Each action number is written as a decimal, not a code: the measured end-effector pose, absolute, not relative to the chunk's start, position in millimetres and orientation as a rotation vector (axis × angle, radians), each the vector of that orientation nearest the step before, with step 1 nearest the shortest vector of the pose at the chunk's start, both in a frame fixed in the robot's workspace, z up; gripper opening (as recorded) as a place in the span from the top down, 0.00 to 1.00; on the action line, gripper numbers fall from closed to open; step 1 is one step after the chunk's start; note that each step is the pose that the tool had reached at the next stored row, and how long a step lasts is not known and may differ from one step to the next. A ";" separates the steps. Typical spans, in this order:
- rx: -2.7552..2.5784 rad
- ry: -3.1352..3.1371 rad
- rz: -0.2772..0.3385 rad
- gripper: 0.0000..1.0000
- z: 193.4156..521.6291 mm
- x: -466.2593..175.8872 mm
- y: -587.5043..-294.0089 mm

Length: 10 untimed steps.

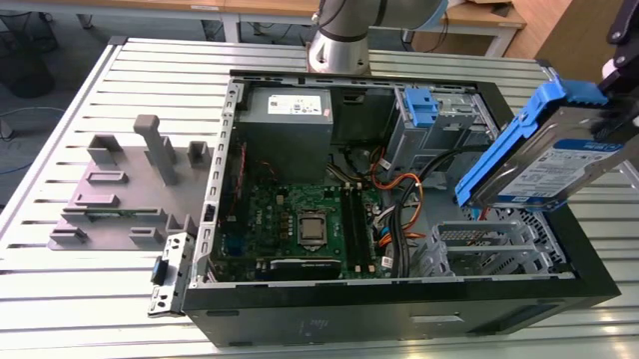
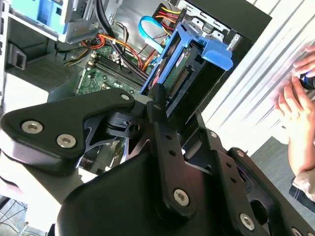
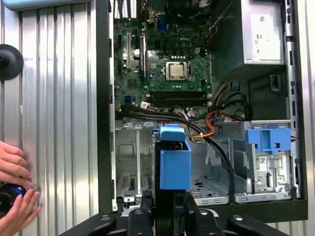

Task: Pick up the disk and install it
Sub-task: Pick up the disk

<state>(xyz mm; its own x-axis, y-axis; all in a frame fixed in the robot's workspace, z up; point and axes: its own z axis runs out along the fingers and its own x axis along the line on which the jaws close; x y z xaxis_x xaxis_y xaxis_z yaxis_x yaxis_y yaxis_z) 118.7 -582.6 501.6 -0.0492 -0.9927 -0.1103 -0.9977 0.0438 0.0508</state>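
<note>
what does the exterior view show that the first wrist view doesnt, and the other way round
Exterior view: a grey fixture block on the slatted table at the exterior view's left, the arm's silver column behind the case, and the labelled face of the disk, tilted above the case.
First wrist view: a person's hand over the table beside the case, and the disk seen edge-on, clamped in the gripper.
Both: the open computer case, motherboard, power supply and bare blue bracket.

Bright, even light; glare whitens the ribbed bench (image 2: 261, 64) in the second wrist view, while the computer case (image 1: 299, 325) interior sits shadowed.
</note>
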 end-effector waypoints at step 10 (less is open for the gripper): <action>-2.123 2.247 0.175 0.65 517.4 118.7 -582.6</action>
